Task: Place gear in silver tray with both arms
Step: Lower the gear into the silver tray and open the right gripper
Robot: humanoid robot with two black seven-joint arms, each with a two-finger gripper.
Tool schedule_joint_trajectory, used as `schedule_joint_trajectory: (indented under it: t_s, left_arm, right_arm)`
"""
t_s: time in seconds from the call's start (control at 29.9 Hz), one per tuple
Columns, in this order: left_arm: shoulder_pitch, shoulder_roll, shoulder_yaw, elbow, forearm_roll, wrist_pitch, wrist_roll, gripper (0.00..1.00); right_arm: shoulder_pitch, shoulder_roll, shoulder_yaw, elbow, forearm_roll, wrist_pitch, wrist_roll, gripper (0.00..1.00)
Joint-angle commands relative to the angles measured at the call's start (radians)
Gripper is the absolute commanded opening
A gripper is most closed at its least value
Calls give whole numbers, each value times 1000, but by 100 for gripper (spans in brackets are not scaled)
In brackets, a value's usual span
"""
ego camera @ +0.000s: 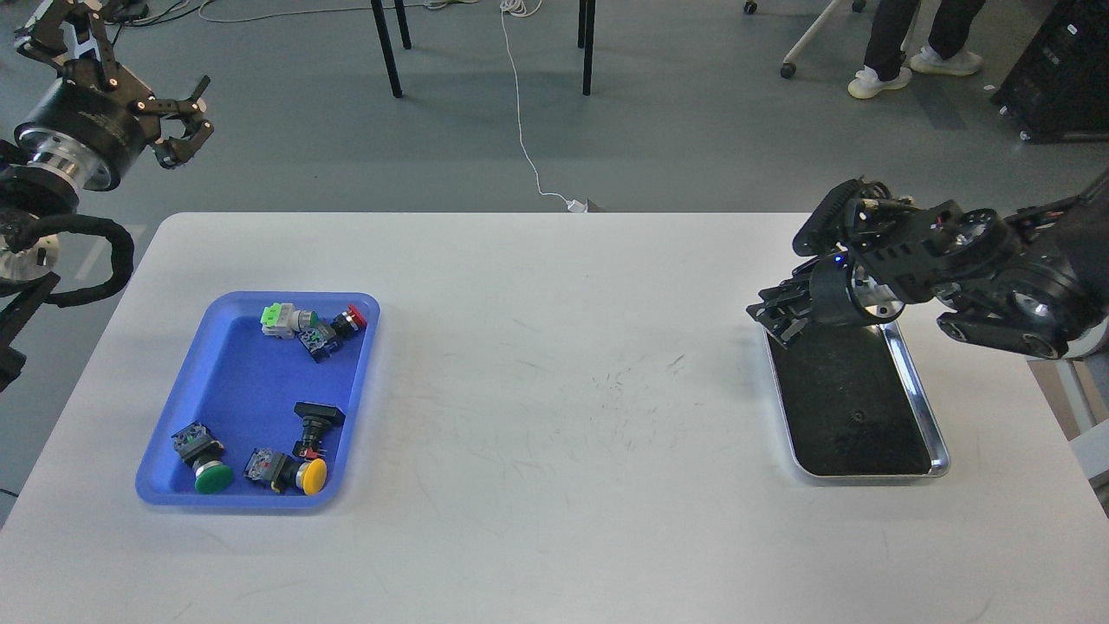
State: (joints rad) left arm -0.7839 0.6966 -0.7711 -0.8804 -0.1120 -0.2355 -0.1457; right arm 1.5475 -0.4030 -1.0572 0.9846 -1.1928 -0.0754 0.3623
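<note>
Head view: silver tray (918,407) at table's (554,520) right, long axis running near-to-far, far end tilted slightly left. Right gripper (778,314) low over far left corner, opening indiscernible; left gripper (186,117) raised off-table, fingers spread, empty.

Silver tray (920,400), table's right side

A robotics lab or test workshop: a scuffed white worktable (554,416) stands on a grey floor (693,130) crossed by a loose white cable (520,113), with black table legs (387,48), a caster-wheeled stand (801,48), a dark equipment case (1061,69) and a standing person's sneakered feet (914,69) behind it
</note>
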Motion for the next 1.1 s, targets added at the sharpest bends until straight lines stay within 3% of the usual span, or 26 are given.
schedule_joint_trajectory:
  t_s: [0.0, 0.3, 0.57, 0.67, 0.84, 0.97, 1.07]
  left_arm:
    - [0, 3, 0, 0, 0, -1, 0, 97]
    - [0, 0, 1, 0, 0, 1, 0, 97]
    - [-9, -3, 1, -2, 2, 1, 0, 97]
    - [-11, -5, 1, 0, 2, 1, 0, 97]
    - [-12, -3, 1, 0, 2, 2, 0, 97]
    - [-12, 0, 1, 0, 2, 1, 3, 97]
    - [-11, 0, 1, 0, 2, -1, -2, 98]
  right_arm:
    - [-29, -80, 0, 2, -57, -3, 0, 21]
    - [-148, -103, 16, -55, -74, -46, 0, 22]
    - [-170, -102, 14, -80, -74, -50, 0, 38]
    - [-170, -108, 16, -77, -74, -50, 0, 46]
    - [-164, -123, 61, -72, -62, -64, 3, 68]
    - [-162, -157, 277, -76, -38, -63, 1, 97]
    - [-175, -203, 503, -83, 92, -55, 0, 98]
